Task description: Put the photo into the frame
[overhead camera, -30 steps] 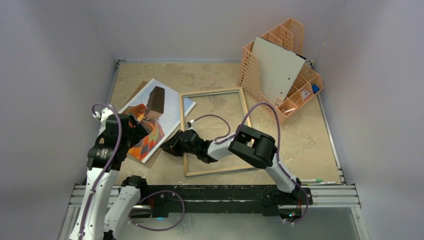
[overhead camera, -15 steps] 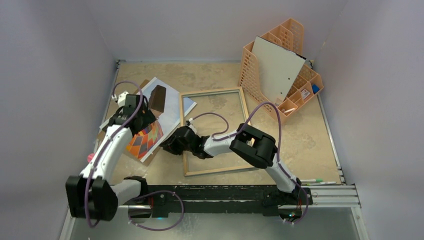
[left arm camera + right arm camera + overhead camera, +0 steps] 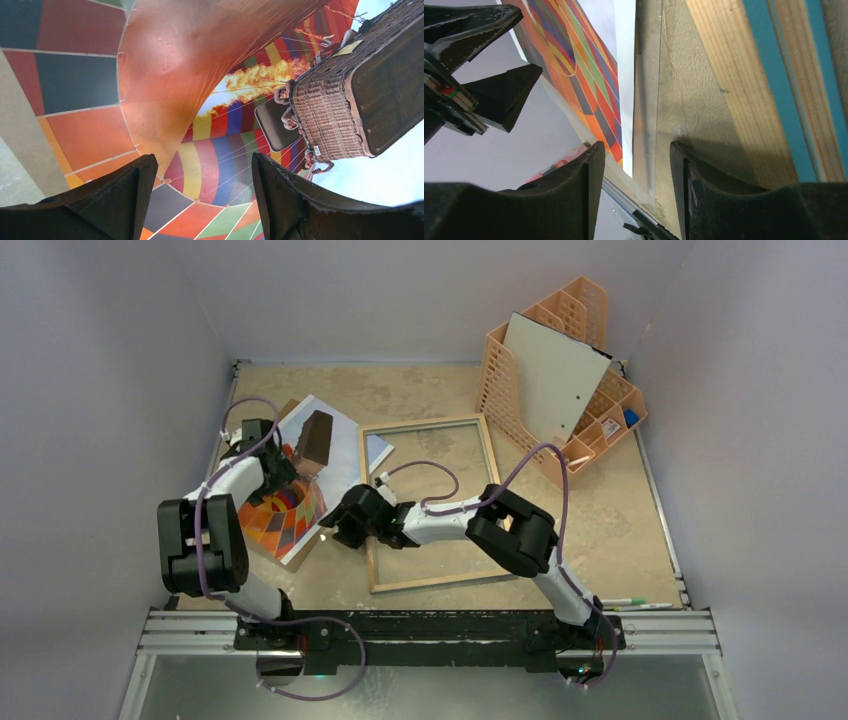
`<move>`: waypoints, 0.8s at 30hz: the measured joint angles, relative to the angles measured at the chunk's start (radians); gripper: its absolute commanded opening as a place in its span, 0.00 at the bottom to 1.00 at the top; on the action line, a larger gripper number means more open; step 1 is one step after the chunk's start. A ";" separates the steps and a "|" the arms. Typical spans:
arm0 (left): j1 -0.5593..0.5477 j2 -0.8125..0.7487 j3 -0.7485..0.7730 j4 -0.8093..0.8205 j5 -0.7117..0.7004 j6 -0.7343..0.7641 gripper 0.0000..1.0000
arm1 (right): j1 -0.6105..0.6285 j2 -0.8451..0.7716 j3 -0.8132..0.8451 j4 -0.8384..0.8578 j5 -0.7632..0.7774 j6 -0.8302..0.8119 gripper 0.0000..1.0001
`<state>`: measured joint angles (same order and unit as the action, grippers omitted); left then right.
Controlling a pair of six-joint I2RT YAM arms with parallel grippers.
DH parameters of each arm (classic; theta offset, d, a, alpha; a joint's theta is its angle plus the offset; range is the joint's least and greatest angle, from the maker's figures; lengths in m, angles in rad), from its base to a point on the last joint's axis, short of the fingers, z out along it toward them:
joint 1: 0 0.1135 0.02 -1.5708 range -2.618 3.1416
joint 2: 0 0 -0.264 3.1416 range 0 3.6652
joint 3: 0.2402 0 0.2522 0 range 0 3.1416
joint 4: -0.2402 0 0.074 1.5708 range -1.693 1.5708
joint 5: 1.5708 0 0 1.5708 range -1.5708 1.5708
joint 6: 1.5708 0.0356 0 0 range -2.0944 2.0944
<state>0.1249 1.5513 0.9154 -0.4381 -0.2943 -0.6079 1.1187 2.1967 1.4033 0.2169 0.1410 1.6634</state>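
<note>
Top external view: left jaws and right jaws, both spread, bracket the rectangular balloon-print paper photo (image 3: pixel 342 452), its corner overlapping the wood-rimmed blue frame (image 3: pixel 425 422), likely to slide it in.

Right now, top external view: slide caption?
Left jaws hover over the balloon photo, right jaws open at its edge, frame lying flat alongside.
</note>
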 measured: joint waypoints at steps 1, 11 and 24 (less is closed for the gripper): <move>0.001 0.007 0.000 0.005 0.003 0.004 0.70 | 0.000 0.000 0.000 -0.001 0.000 0.002 0.50; 0.013 0.105 0.037 -0.014 -0.008 0.017 0.60 | -0.013 0.028 0.020 0.060 -0.009 -0.043 0.57; 0.015 0.156 0.082 -0.013 0.024 0.014 0.47 | -0.020 0.027 -0.119 0.380 -0.030 -0.102 0.47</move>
<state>0.1402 1.7069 0.9974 -0.4515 -0.2703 -0.5938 1.0985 2.2242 1.2839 0.5972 0.1108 1.5612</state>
